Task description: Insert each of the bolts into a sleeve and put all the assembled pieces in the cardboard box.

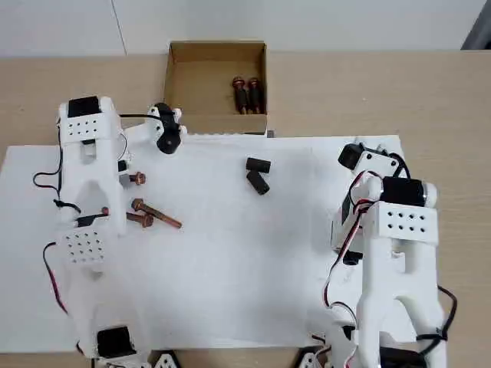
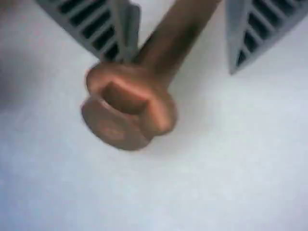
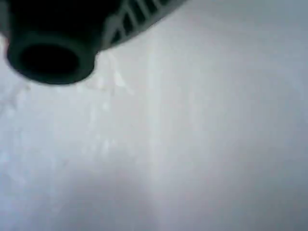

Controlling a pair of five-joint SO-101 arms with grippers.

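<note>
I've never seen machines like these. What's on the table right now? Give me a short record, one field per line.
Cardboard box: holds two assembled pieces
Loose sleeves: two, on the white sheet, near the box
Loose bolts: on the sheet beside the left arm
Left gripper: open, straddling a bolt lying on the sheet
Right gripper: shut on a sleeve

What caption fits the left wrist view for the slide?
Left gripper open astride a copper bolt on the white sheet, head toward the camera.
</note>
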